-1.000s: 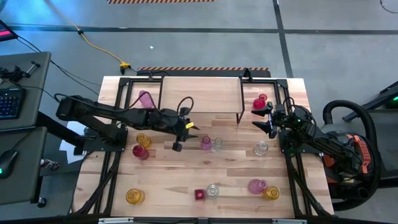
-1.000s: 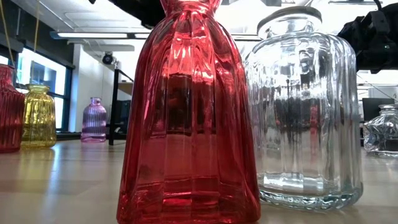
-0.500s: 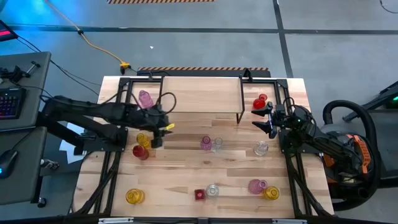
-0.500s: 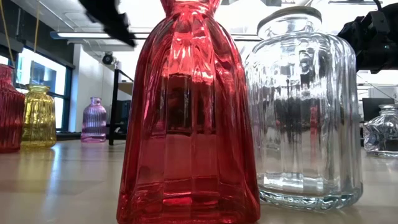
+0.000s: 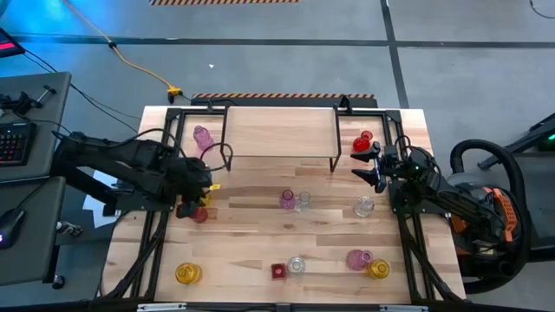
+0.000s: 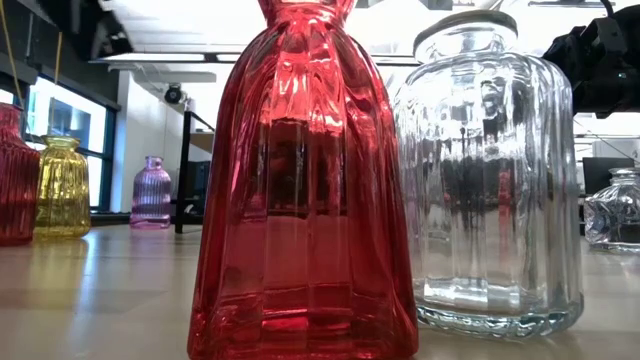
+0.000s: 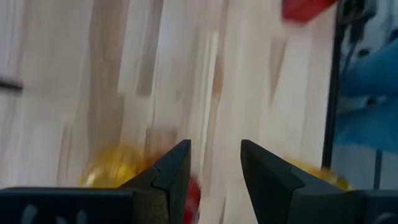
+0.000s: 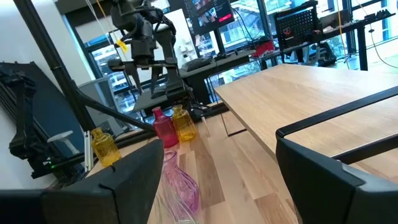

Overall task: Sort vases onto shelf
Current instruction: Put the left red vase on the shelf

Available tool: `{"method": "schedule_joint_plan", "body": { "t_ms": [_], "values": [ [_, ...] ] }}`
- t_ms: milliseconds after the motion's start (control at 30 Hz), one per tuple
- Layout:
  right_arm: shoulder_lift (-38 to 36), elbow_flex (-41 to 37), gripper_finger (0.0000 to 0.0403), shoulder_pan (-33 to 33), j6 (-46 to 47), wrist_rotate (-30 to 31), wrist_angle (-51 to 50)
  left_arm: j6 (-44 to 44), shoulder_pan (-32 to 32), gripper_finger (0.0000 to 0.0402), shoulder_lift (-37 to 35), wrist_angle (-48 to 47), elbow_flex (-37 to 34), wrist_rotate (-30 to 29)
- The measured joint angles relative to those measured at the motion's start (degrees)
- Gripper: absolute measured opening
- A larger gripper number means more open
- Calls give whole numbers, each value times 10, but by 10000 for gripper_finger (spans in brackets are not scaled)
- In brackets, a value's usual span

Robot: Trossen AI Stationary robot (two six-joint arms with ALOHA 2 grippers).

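My bench (image 5: 260, 247) sits on a grey workshop floor, the shelf (image 5: 277, 139) at its far edge with nothing on its plank. The left tool (image 5: 192, 201) has swung back from mid-bench and now hangs over the red vase (image 5: 199, 213) and yellow vase (image 5: 200, 194) by the left edge, fingers partly apart, holding nothing. So no vase was placed; another pick looks likely. Its wrist view, though smeared, shows both vases below the fingers (image 7: 171, 171). The right tool (image 5: 368, 165) waits wide open, empty, near the red vase (image 5: 362, 141) beside the shelf.
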Motion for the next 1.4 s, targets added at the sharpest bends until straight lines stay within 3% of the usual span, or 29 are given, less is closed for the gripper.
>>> {"method": "schedule_joint_plan", "body": {
  "t_ms": [267, 500, 800, 1033, 1400],
  "values": [
    [0, 0, 302, 0, 0, 0, 0, -23, -34, 131, 0, -132, 4, 0],
    [0, 0, 302, 0, 0, 0, 0, -48, -61, 131, 0, -123, 4, -12],
    [0, 0, 302, 0, 0, 0, 0, -139, -119, 131, 1, -95, 4, -73],
    [0, 0, 302, 0, 0, 0, 0, -206, -175, 131, 3, -88, -22, -74],
    [0, 0, 302, 0, 0, 0, 0, -242, -220, 131, 22, -67, -22, -121]
  ]
}}
